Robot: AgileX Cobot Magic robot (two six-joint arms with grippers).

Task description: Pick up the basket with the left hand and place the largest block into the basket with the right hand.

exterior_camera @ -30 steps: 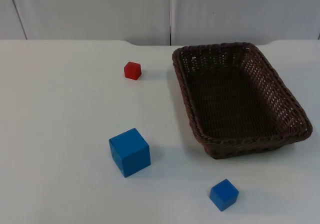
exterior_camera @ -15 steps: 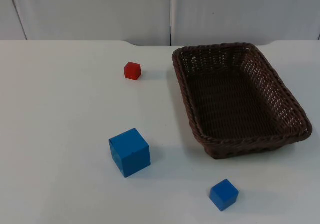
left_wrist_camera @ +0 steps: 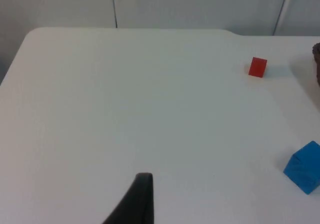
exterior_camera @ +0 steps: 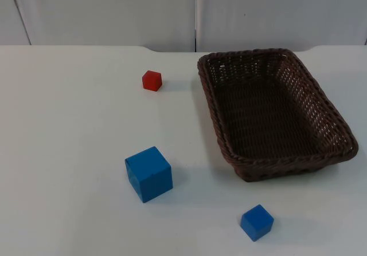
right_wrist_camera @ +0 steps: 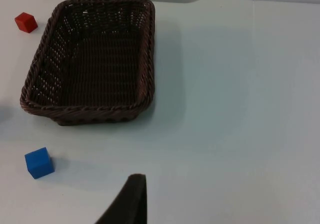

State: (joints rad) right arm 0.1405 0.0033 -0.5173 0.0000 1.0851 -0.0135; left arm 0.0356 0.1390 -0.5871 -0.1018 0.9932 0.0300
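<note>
Three blocks and one basket sit on the white worktop (exterior_camera: 69, 153), nothing grasped yet, so I judge the task at its very start. Leftmost of the task's things is the large blue block (exterior_camera: 148, 173), flat on the worktop in the open, well apart from the basket, near the front; it's clearly the biggest of the three, and it's the one nearer the left arm. It also peeks into the left wrist view (left_wrist_camera: 304, 166). Behind it, toward the partition wall, is the small red block (exterior_camera: 152, 80), just beside the basket's far left corner but not touching. Right of that, the dark brown woven basket (exterior_camera: 210, 98) lies flat, empty, long side running front to back, open side up so a block can drop straight in. In front of the basket's near rim, apart from it, sits the small blue block (exterior_camera: 256, 222). Left gripper (left_wrist_camera: 141, 184) hangs over bare worktop well left of the red block; one black fingertip visible, can't tell how wide the jaws are, and it holds nothing. Right gripper (right_wrist_camera: 134, 184) hangs in front of the basket (right_wrist_camera: 147, 48), to the right of the small blue block, same story: jaws' opening can't be told, nothing held. Likely next: left arm reaches for the basket rim.
</note>
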